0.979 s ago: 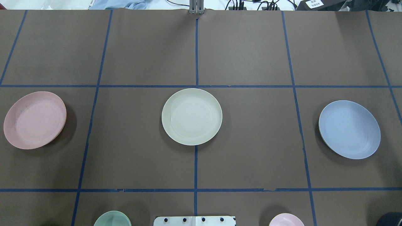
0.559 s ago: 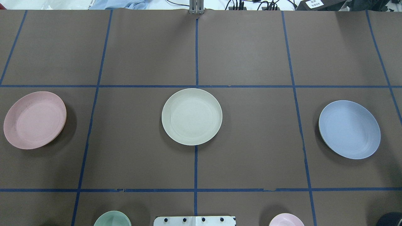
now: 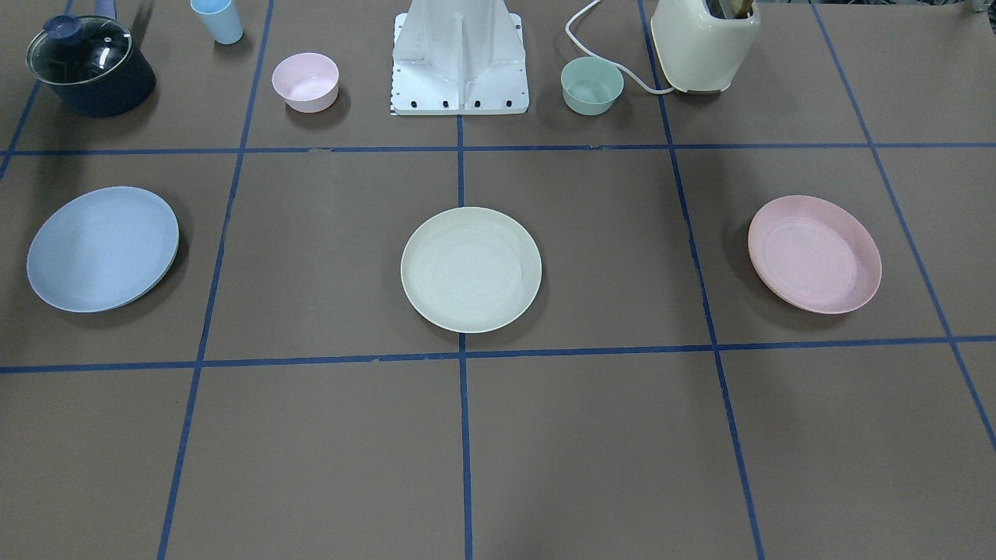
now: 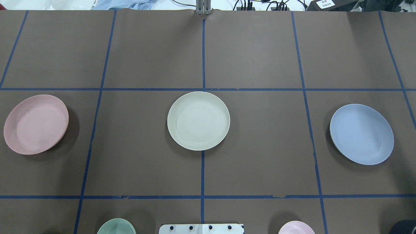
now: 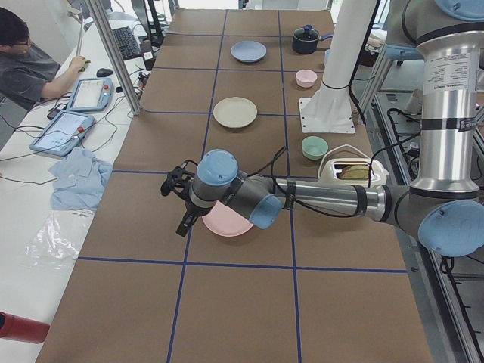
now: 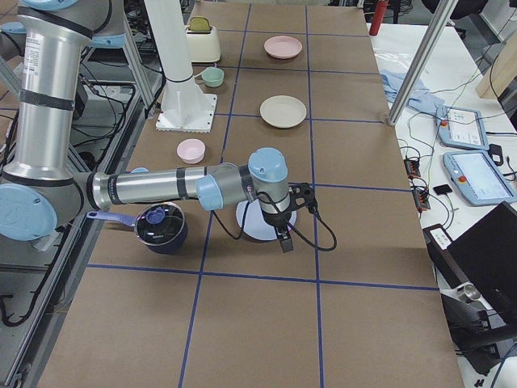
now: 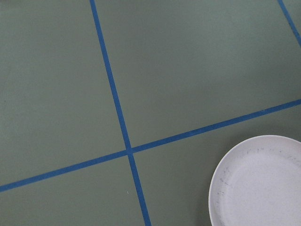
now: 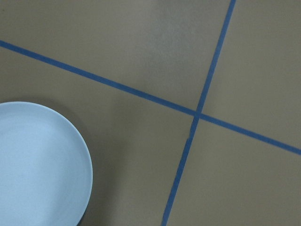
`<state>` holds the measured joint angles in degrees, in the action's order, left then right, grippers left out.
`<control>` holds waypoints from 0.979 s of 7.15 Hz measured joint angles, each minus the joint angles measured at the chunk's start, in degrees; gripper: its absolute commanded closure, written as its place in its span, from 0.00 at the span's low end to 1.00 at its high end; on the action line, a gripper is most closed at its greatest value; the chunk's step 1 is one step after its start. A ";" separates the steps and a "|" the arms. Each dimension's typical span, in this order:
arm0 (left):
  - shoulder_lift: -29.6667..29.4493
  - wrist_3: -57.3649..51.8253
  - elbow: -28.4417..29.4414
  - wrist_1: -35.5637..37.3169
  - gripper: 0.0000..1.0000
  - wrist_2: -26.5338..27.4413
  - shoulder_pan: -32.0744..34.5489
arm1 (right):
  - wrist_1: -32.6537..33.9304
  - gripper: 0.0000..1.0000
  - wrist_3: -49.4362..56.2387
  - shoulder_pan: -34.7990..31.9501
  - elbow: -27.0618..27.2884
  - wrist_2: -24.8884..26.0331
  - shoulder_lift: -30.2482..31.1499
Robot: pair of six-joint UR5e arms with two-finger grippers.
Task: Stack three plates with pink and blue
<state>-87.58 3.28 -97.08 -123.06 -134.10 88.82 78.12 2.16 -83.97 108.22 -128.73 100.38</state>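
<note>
Three round shallow matte plastic plates, unstacked, none moved since a second ago in the overhead view. The pale pink plate (image 4: 35,124) is at 9 o'clock, close to that view's edge. The cream-white plate (image 4: 198,120) is at centre and the light blue plate (image 4: 361,134) at 3 o'clock. All are well apart, with wide brown blue-taped table (image 4: 260,58) between them. A small green bowl (image 4: 116,226) and a small pink bowl (image 4: 296,227) sit at the 6 o'clock edge, apart from the plates. The left gripper (image 5: 184,227) hangs above the pink plate's outer rim and the right gripper (image 6: 284,242) above the blue plate's. Jaws: both open.
</note>
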 measured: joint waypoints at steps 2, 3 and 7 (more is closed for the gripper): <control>-2.28 2.95 1.94 -8.06 0.00 2.63 -0.34 | -2.07 0.00 -0.09 0.03 -0.83 -0.44 -2.91; -2.30 4.04 3.56 -11.89 0.00 2.84 -0.99 | -2.46 0.00 -0.05 0.03 -1.03 -1.05 -3.58; 4.01 26.45 12.16 -34.34 0.00 11.82 -18.52 | -3.81 0.00 -1.62 0.28 -1.47 -1.73 -4.29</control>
<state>-83.57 29.73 -84.92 -157.40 -122.28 70.30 74.32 0.55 -83.69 106.74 -130.46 96.09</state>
